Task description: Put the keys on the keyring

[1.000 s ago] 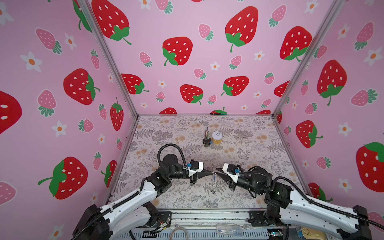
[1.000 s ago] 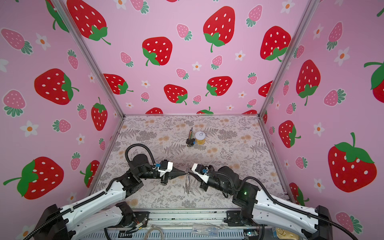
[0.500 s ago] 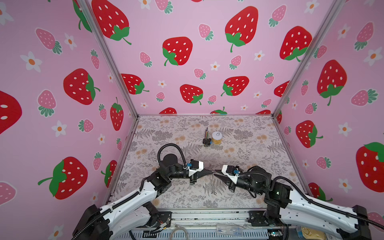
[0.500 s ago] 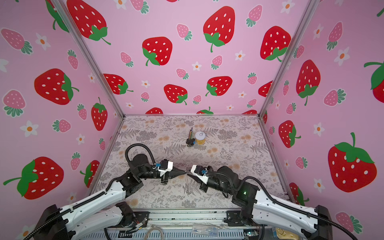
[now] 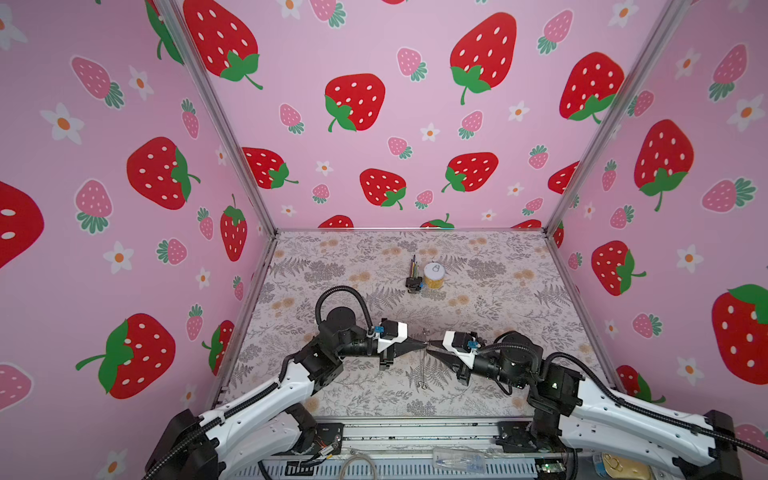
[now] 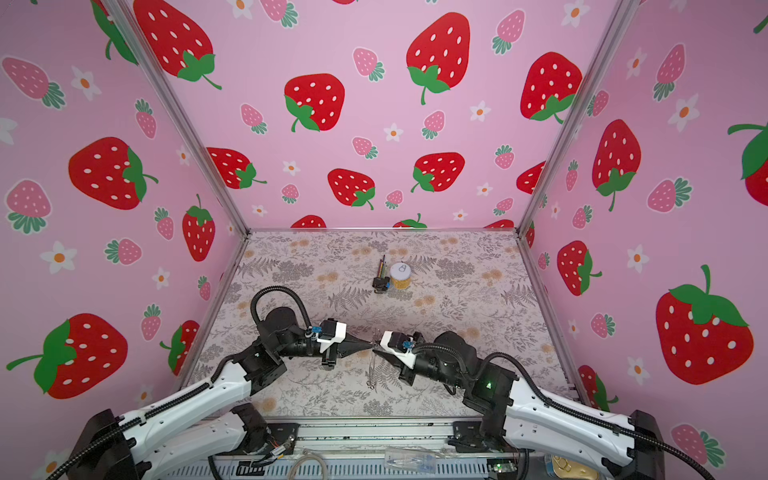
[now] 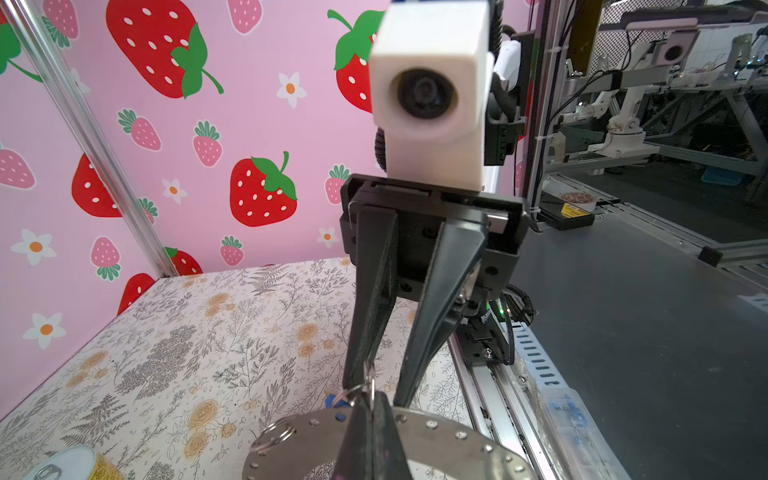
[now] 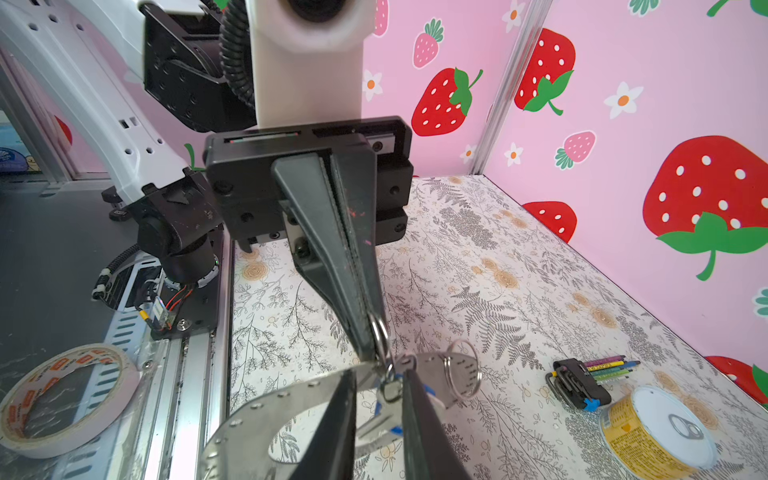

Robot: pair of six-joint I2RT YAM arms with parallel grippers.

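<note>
grey keyring (image 7: 436, 440) still pinched, left end effector (image 8: 371, 351) unmoved

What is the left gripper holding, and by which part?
The left gripper, jaws shut, pinches the keyring by its rim.

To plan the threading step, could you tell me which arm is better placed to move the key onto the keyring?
Probably the right: the right gripper has its fingers either side of the blue key, while the left gripper is shut on the keyring, steadying it.
</note>
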